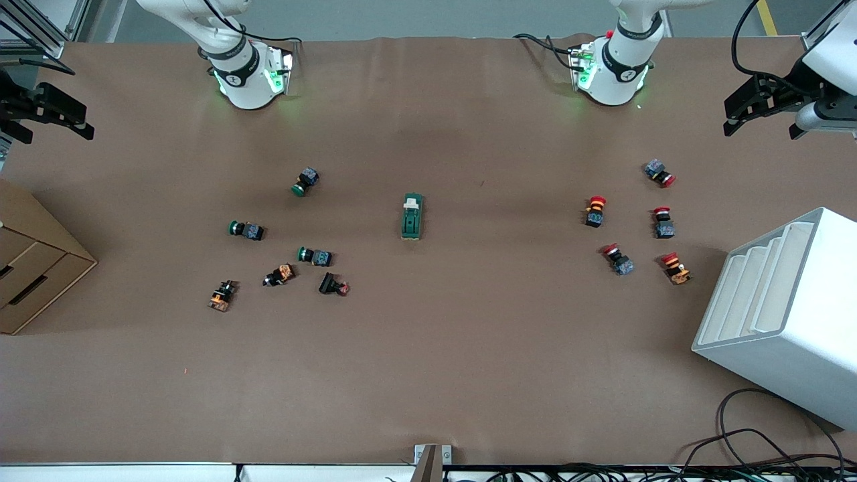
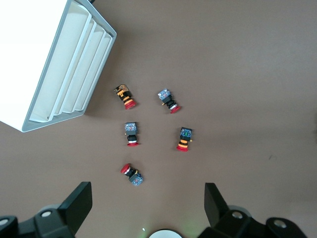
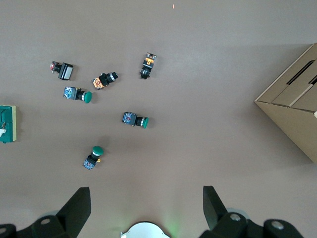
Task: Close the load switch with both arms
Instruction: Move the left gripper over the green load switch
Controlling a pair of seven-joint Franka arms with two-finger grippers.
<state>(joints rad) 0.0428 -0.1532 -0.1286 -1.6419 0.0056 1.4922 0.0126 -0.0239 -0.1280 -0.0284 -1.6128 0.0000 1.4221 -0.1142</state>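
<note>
- Load switch (image 1: 412, 217) lies alone mid-bench on the brown cover, long axis running toward the robot bases, white piece at the end farther from the front camera.
- It looks small, rigid, light plastic, so my guess is it skids if pushed from one side only; one claw should pin the green body by its long sides while the other works the white piece.
- Toward the right arm's end from the switch lie green push-buttons (image 1: 314, 256); toward the left arm's end, red push-buttons (image 1: 595, 210).
- Left claw (image 1: 760, 106) hangs spread near the white rack (image 1: 790, 314), well away from the switch.
- Right claw (image 1: 50, 110) waits spread above the cardboard box (image 1: 33, 258).
- No readable writing or brand anywhere.
</note>
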